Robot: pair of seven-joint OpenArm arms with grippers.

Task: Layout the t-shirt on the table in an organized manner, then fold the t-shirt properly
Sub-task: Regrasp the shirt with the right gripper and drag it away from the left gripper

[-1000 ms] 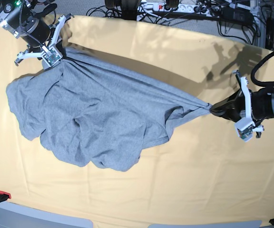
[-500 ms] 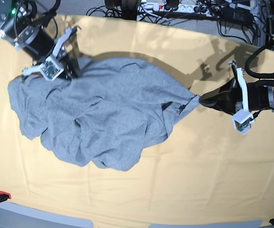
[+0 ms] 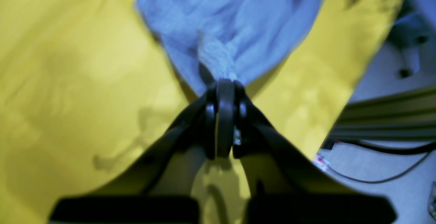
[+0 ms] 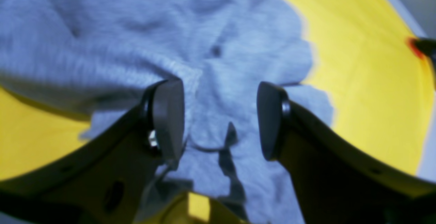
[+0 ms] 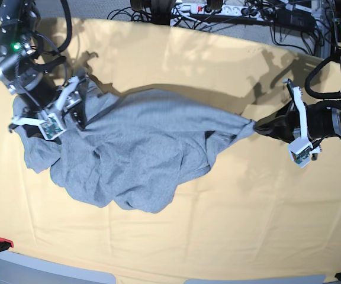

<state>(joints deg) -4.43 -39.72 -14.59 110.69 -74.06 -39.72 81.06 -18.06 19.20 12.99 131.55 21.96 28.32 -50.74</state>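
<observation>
**Shirt pinched at one end, free at the other**

The large heather-grey cotton t-shirt [image 5: 129, 157] lies crumpled on the pale yellow-orange cloth-covered table [image 5: 247, 225], its bulk toward 9 o'clock in the base view and a stretched tail drawn out toward 3 o'clock. That tail is clamped in the left tool [image 3: 223, 81], whose pads are seen pressed together on a twisted bunch of fabric in the left wrist view. The right tool [image 4: 218, 118] is held with its pads apart over the shirt's 9 o'clock edge, with nothing gripped. The long axis of the cloth runs roughly from 9 to 3 o'clock, so the next grasp is judged to fall to the right arm, directly above loose fabric. Compared with half a second earlier, the right tool is farther toward 6 o'clock.
</observation>
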